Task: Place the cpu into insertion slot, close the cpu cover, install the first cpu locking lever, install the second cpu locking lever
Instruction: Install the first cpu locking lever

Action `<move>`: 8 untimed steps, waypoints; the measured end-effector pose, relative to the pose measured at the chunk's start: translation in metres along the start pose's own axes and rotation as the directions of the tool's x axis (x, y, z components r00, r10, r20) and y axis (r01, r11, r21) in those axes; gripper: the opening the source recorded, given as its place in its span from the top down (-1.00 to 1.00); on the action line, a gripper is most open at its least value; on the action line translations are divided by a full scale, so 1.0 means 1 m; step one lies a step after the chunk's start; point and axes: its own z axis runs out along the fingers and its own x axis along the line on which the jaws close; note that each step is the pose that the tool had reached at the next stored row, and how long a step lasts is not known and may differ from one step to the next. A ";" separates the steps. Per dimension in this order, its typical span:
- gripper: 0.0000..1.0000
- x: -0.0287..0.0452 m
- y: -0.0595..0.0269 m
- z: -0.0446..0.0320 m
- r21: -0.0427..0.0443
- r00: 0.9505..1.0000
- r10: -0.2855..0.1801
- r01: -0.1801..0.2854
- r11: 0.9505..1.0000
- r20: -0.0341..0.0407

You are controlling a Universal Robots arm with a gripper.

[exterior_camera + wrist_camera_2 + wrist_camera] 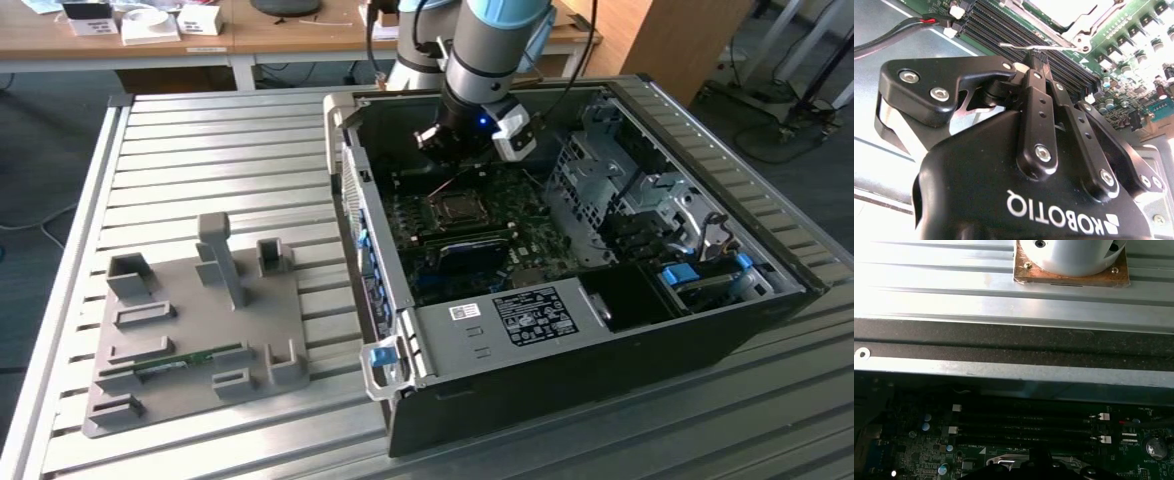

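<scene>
Well inside the computer case [561, 330], mid-motherboard [534, 240], the gripper [1038, 56] is pinched narrow, tips against a locking lever [1011, 46]. The lever's long axis follows the edge of the cpu cover [1081, 30], which lies over the flat cpu [1054, 7]. I judge the thin, springy rod could slip off.

The computer case [561, 400] lies on the slatted table [200, 150]. Inside the case lies the motherboard [534, 245], bearing the insertion slot [458, 208] with the memory slots [461, 240] just beside it. My gripper [451, 165] hangs inside the case, near its far wall. The fixture tray [180, 290] lies to the exterior view's left of the case. A desk [267, 40] stands behind the case.
</scene>
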 end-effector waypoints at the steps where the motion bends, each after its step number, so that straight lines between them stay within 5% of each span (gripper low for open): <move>1: 0.79 0.0000 0.0000 0.0000 0.000 1.000 0.000 0.000 1.000 0.000; 8: 0.79 0.0002 -0.0008 0.0028 -0.005 1.000 0.000 0.000 1.000 0.000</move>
